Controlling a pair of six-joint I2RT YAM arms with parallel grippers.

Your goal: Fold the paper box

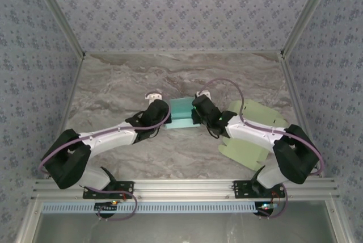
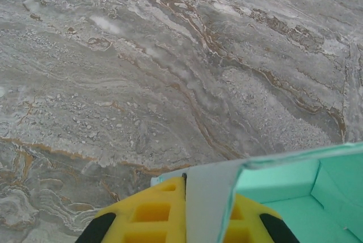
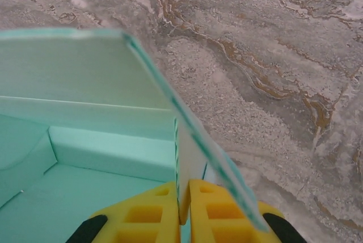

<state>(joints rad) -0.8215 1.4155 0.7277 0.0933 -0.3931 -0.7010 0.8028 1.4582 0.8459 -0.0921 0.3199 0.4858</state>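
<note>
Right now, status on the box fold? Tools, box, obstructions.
Left tool shut on teal paper box, left wall. Right tool loosening on its right wall. Box open-topped. Pale green flat sheet lying to the right, not blocking.

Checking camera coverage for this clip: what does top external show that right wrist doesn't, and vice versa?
Top external gives the layout: left gripper and right gripper at opposite ends of the teal paper box, pale green cardboard sheets lying by the right arm. Right wrist gives close detail: its yellow fingers either side of a box wall, plus the box's hollow inside. Both take in the box and the marble table.
</note>
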